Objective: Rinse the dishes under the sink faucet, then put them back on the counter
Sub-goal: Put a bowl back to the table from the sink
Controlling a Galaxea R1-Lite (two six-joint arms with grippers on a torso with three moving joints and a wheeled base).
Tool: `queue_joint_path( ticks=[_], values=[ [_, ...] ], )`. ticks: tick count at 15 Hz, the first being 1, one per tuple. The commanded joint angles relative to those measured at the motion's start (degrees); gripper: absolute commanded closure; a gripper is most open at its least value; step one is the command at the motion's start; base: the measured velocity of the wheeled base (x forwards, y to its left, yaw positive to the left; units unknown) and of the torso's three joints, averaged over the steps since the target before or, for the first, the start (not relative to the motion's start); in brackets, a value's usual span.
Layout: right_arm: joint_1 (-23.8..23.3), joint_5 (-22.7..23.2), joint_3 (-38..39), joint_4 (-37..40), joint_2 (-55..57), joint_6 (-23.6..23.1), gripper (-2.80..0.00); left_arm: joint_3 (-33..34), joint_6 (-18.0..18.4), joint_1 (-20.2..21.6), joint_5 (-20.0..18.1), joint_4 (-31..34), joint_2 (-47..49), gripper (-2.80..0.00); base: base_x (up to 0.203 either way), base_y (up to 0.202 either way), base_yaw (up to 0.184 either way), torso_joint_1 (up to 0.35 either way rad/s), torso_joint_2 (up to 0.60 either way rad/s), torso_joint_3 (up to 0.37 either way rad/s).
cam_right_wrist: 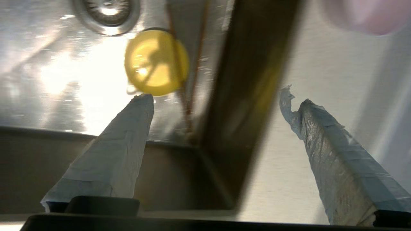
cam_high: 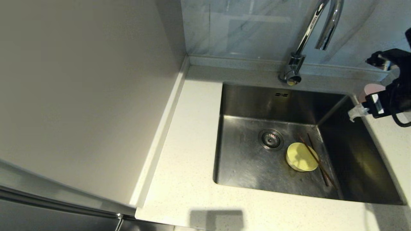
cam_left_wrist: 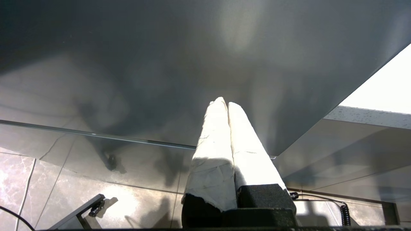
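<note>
A yellow-green bowl [cam_high: 301, 157] [cam_right_wrist: 156, 62] lies on the floor of the steel sink [cam_high: 244, 166], just right of the drain. One brown chopstick lies across its right side, another beside it. The pink bowl [cam_high: 372, 89] [cam_right_wrist: 369, 16] stands on the counter [cam_high: 186, 154] at the sink's back right corner. My right gripper [cam_right_wrist: 215, 94] is open and empty, its fingers straddling the sink's right wall. One white-wrapped fingertip [cam_high: 353, 114] shows at the right edge of the head view, beside the pink bowl. My left gripper [cam_left_wrist: 224, 102] is shut and empty, parked below the counter.
The chrome faucet [cam_high: 310, 32] arches over the sink's back edge, its spout above the basin. The round strainer drain [cam_high: 271, 139] sits mid-basin. A tall grey panel [cam_high: 80, 96] walls off the counter's left side. Marbled tile [cam_high: 244, 29] rises behind.
</note>
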Motion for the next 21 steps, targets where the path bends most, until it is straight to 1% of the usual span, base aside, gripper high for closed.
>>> queue_joint_path(
  ticks=[1,2,3,6,8,11,13,17,21],
  values=[
    [2.8,-0.1,0.9,0.1,3.9,3.0,-2.80,0.0,0.0,0.0,0.0,0.0,-0.2,0.00,0.000,0.000,0.000,0.000,0.00,0.000],
    [3.7,-0.1,1.1,-0.7,6.1,4.2,-2.80,0.0,0.0,0.0,0.0,0.0,-0.2,0.00,0.000,0.000,0.000,0.000,0.00,0.000],
    [4.2,-0.3,1.6,-3.3,8.7,5.1,-2.80,0.0,0.0,0.0,0.0,0.0,-0.2,0.00,0.000,0.000,0.000,0.000,0.00,0.000],
    [4.7,-2.5,5.5,-17.3,15.2,5.8,-2.80,0.0,0.0,0.0,0.0,0.0,-0.2,0.00,0.000,0.000,0.000,0.000,0.00,0.000],
    [5.2,-3.0,9.3,-20.4,16.6,5.6,-2.80,0.0,0.0,0.0,0.0,0.0,-0.2,0.00,0.000,0.000,0.000,0.000,0.00,0.000],
    [5.9,-4.7,12.8,-25.0,19.4,5.6,-2.80,0.0,0.0,0.0,0.0,0.0,-0.2,0.00,0.000,0.000,0.000,0.000,0.00,0.000],
    [7.1,-5.1,14.8,-26.5,21.0,5.0,-2.80,0.0,0.0,0.0,0.0,0.0,-0.2,0.00,0.000,0.000,0.000,0.000,0.00,0.000],
    [9.8,-5.8,16.3,-26.6,24.1,4.9,-2.80,0.0,0.0,0.0,0.0,0.0,-0.2,0.00,0.000,0.000,0.000,0.000,0.00,0.000],
    [12.5,-7.9,16.1,-26.6,28.1,7.3,-2.80,0.0,0.0,0.0,0.0,0.0,-0.2,0.00,0.000,0.000,0.000,0.000,0.00,0.000]
  ],
)
